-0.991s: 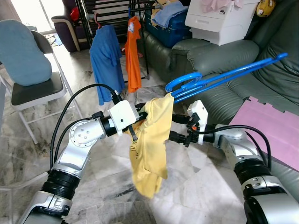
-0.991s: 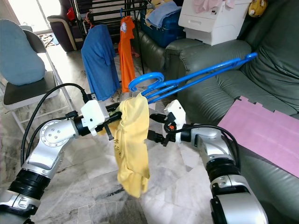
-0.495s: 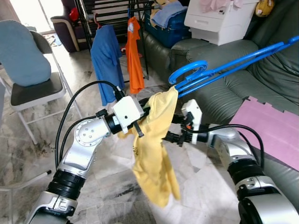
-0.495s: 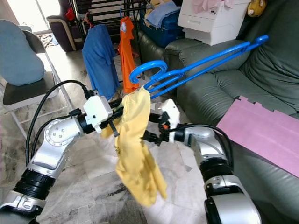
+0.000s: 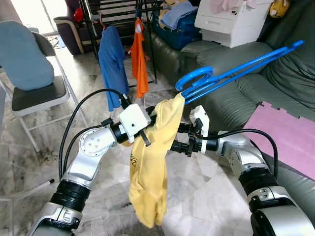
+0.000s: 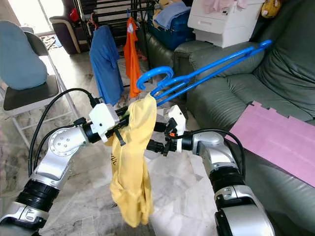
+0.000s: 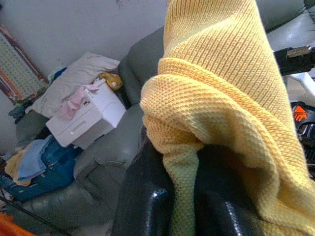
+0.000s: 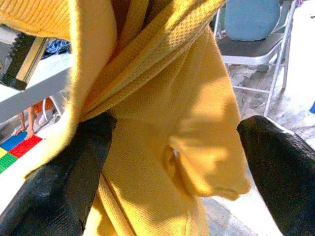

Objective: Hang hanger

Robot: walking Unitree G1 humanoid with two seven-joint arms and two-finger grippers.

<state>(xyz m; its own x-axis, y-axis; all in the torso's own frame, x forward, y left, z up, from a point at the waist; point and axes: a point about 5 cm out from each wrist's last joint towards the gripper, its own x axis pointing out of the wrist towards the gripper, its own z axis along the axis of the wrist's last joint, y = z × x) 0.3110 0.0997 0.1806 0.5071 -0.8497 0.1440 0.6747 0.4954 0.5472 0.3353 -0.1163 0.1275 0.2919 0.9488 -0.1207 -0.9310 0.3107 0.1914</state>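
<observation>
The yellow shirt isn't hung yet: the blue hanger (image 5: pixel 231 69) floats mid-air before the sofa (image 5: pixel 256 83), well short of the drying rack (image 5: pixel 123 10), so the carry and hooking seem left. The yellow shirt (image 5: pixel 152 162) droops from its hooked end. The left pincer (image 7: pixel 167 206) is clamped on a fold of that shirt; the right pincer (image 8: pixel 172 162) stands wide open around the cloth. The hanger's long axis climbs toward the robot's upper right, hook pointing toward the robot's left.

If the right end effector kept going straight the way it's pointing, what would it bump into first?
Most likely the yellow shirt: the right end effector points toward the robot's left, its fingers spread open around the fabric hanging directly ahead.
</observation>
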